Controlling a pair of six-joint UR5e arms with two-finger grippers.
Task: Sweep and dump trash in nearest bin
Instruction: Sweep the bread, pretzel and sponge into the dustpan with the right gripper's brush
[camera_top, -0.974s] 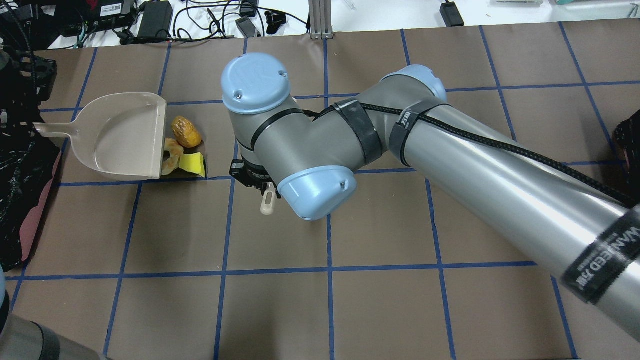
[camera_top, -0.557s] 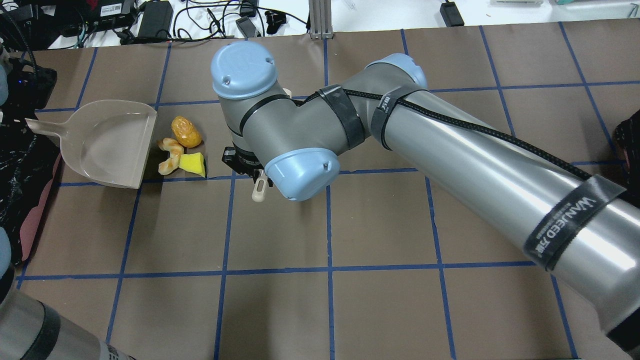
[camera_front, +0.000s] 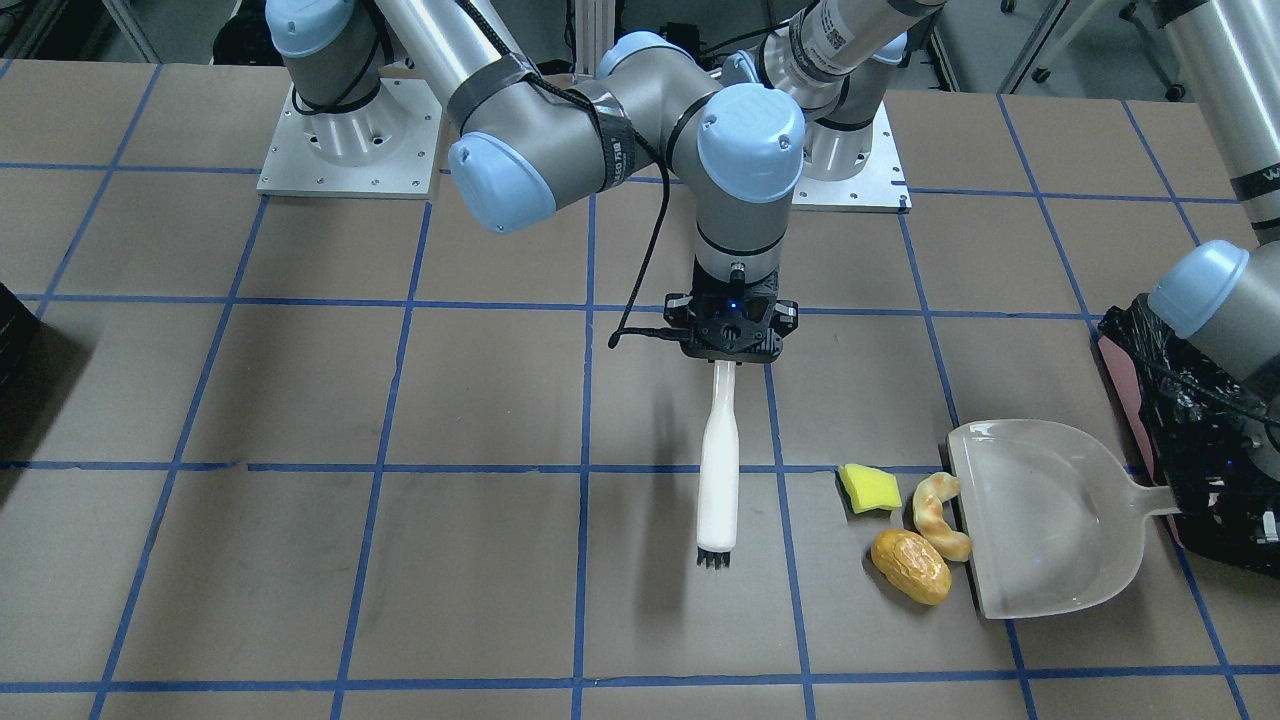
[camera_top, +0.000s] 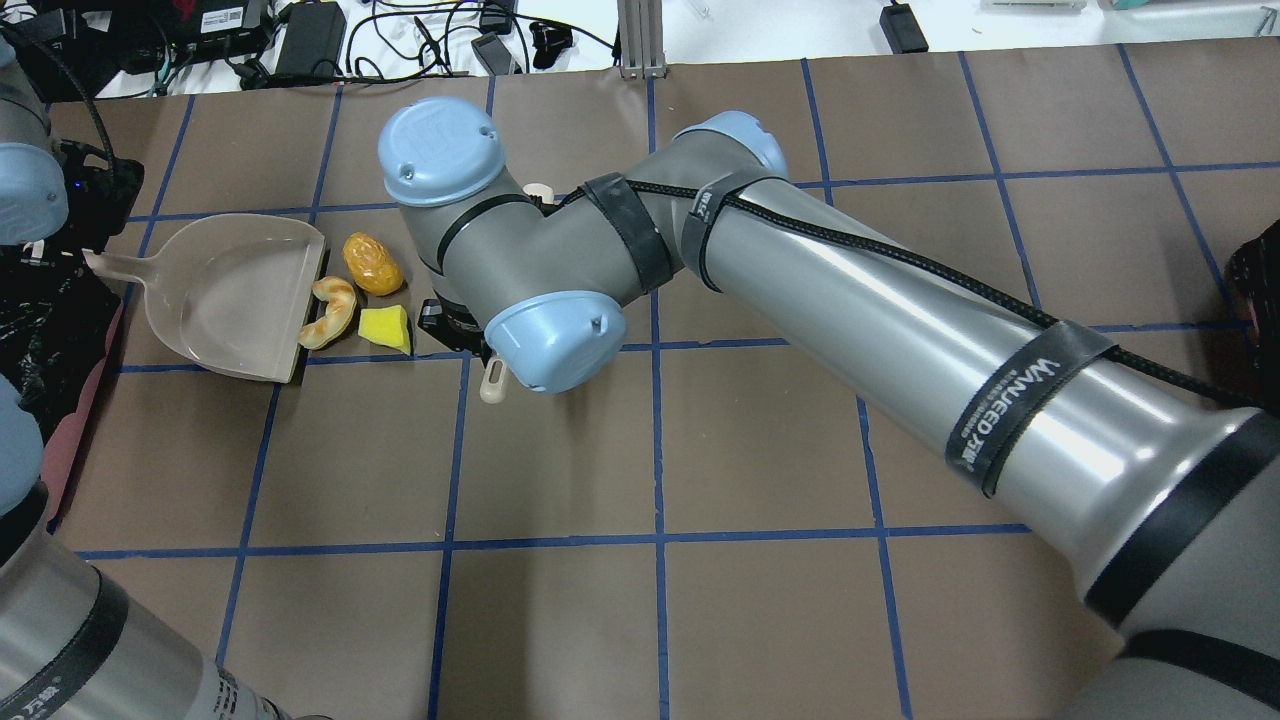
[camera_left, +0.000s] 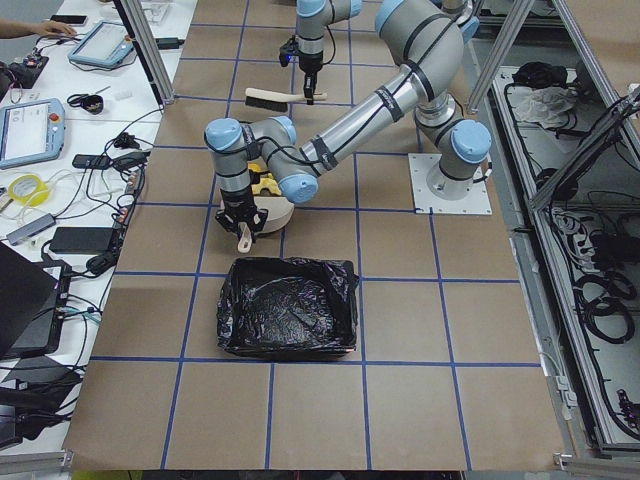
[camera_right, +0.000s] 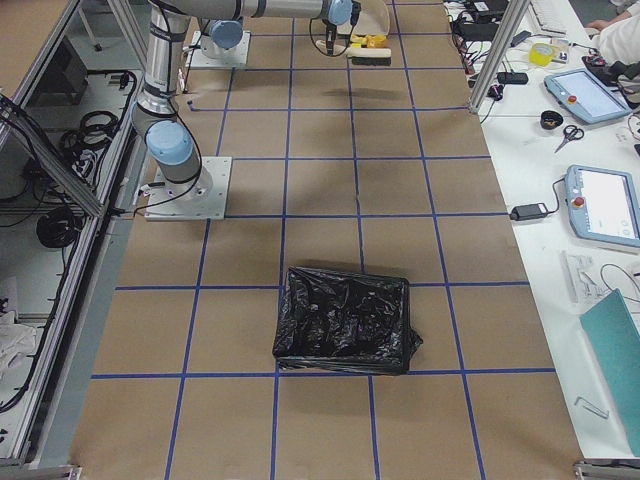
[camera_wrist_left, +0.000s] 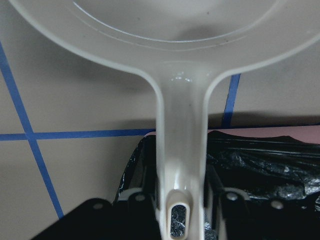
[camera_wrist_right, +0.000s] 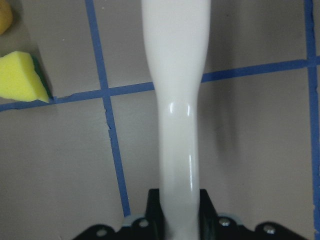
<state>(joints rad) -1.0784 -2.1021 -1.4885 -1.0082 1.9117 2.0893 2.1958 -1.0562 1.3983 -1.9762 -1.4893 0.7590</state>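
Observation:
The yellow sponge wedge (camera_front: 868, 487), the beige pastry piece (camera_front: 940, 515) and the golden-brown lump (camera_front: 910, 566) lie on the table at the mouth of the white dustpan (camera_front: 1050, 520). The pastry (camera_top: 328, 312) touches the pan's lip. My left gripper (camera_wrist_left: 180, 210) is shut on the dustpan's handle (camera_wrist_left: 180, 150), over the edge of the black-lined pink bin (camera_front: 1180, 420). My right gripper (camera_front: 728, 345) is shut on a white brush (camera_front: 718, 470), whose bristles hang above the table a little away from the sponge (camera_wrist_right: 22, 75).
The bin (camera_top: 40, 330) stands at the table's left end, right behind the dustpan (camera_top: 225, 295). A second black-lined bin (camera_right: 345, 320) stands at the far right end. Cables and power bricks (camera_top: 310, 35) lie beyond the table's back edge.
My right arm has moved left with the brush, closer to the trash. The dustpan drew back to the left, then came right again against the pastry.

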